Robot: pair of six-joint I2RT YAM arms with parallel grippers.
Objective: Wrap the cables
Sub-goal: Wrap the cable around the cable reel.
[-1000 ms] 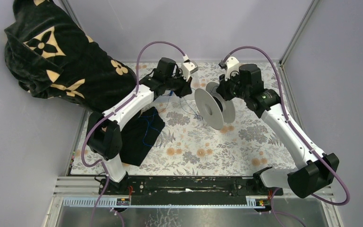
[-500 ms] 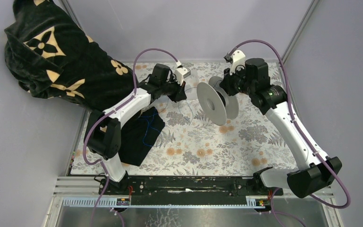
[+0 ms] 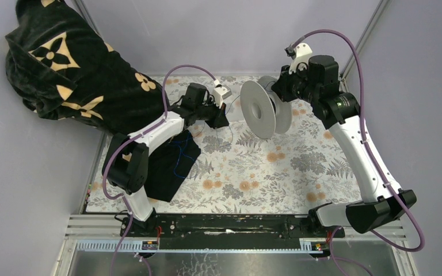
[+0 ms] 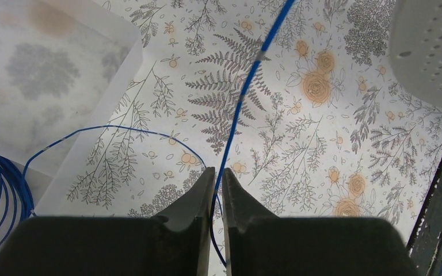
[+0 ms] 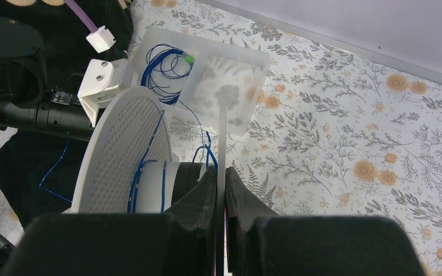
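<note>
Holding cable (image 4: 247,86) pinched in L gripper (image 4: 217,179), spool (image 5: 121,149) flange clamped in R gripper (image 5: 221,181). Hair-fine, limp, prob. slippery: pinch near spool.

Thin blue cable (image 4: 247,86), straight and taut, lower centre to top edge in the left wrist view. Loose coils (image 5: 164,69) lie in the clear tray (image 5: 243,62), upper left of the right wrist view; a few turns wrap the spool (image 5: 121,144) core.

White arm links (image 3: 161,123), black joints (image 3: 128,167), purple hoses (image 3: 354,49), dark claw fingers (image 4: 190,201)
</note>
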